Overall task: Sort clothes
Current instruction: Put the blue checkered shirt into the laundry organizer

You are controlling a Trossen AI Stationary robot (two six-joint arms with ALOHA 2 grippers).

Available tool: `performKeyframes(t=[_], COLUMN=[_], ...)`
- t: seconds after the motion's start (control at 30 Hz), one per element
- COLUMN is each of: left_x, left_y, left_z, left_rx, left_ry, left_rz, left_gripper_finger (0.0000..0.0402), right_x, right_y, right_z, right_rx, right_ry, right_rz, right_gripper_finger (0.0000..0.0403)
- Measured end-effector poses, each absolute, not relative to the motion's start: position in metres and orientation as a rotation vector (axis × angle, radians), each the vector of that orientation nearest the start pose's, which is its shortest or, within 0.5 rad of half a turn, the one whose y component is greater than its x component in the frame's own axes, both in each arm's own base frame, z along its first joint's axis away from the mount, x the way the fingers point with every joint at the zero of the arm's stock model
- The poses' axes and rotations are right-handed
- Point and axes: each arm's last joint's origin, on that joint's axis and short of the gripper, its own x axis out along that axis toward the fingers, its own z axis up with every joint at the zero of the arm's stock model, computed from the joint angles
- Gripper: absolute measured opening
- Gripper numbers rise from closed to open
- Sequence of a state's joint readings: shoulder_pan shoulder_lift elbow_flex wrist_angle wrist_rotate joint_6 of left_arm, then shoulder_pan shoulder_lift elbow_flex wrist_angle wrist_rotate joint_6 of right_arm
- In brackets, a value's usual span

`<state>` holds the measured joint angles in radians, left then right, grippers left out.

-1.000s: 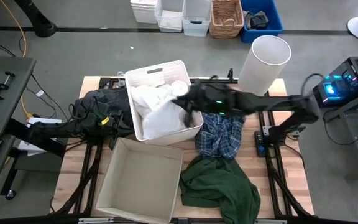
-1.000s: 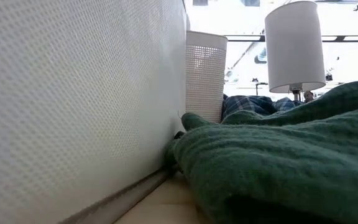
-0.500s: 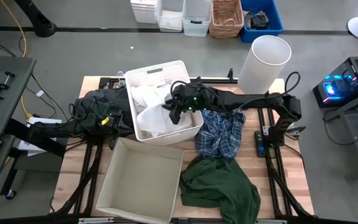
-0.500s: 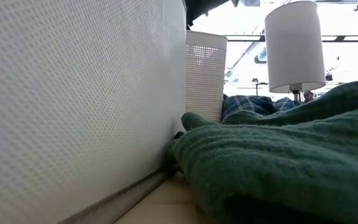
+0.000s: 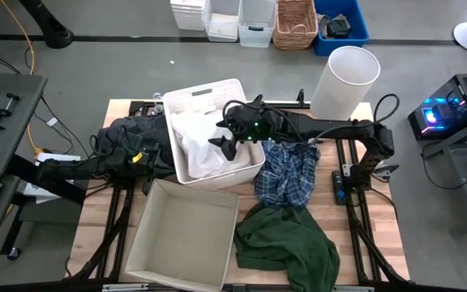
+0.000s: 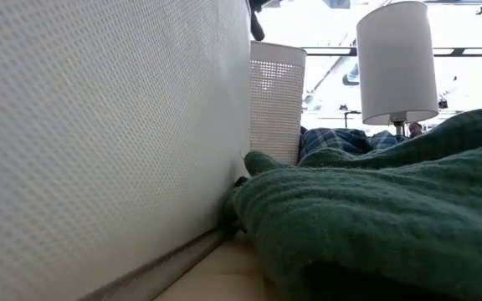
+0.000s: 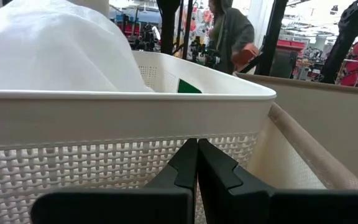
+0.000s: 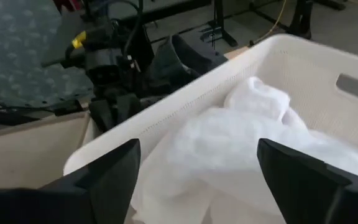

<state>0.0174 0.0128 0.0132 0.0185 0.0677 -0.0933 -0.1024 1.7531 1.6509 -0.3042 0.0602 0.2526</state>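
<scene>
White clothes (image 5: 199, 142) lie heaped inside the white slotted basket (image 5: 186, 102). My right gripper (image 5: 227, 139) hovers open just above them, its fingers apart over the white cloth (image 8: 229, 143). My left gripper (image 7: 196, 163) is shut at the basket's left wall (image 7: 104, 162), just below its rim. A blue-and-white plaid shirt (image 5: 290, 174) lies right of the basket, a dark green garment (image 5: 286, 243) nearer the front edge, and dark clothes (image 5: 132, 134) left of the basket. My left gripper points its shut fingertips level at the basket's slotted wall (image 7: 185, 146), from the table's left. I cannot tell whether they touch it.
A beige open box (image 5: 185, 235) stands in front of the basket. A tall white lampshade (image 5: 345, 81) stands at the far right corner. Bins and a wicker basket (image 5: 294, 24) sit on the floor beyond the table. People show in the room behind (image 7: 232, 34).
My right gripper has gone a little toward the table's left over the basket and has opened, letting go of a white garment. The garment, earlier spread toward the basket's near right corner, now lies gathered inside it.
</scene>
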Motion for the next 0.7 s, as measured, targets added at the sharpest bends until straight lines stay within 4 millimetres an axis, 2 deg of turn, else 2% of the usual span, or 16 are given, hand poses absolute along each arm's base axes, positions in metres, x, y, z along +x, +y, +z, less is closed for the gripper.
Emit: performKeyframes(t=[0.13,0.7], left_x=[0.0976,0.0976], left_y=[-0.0003,-0.0003], left_z=[0.1689,0.1689], left_rx=[-0.092,-0.092], left_ry=[-0.017,-0.017], left_rz=[-0.051,-0.051], left_gripper_finger=[0.0001,0.0001], right_x=[0.4033,0.4029], right_y=[-0.0429,-0.0407], right_z=[0.3679,0.3666], right_rx=[0.250,0.299], right_ry=[0.370,0.382], right_rz=[-0.207,-0.202], right_gripper_finger=[0.0321,0.0321])
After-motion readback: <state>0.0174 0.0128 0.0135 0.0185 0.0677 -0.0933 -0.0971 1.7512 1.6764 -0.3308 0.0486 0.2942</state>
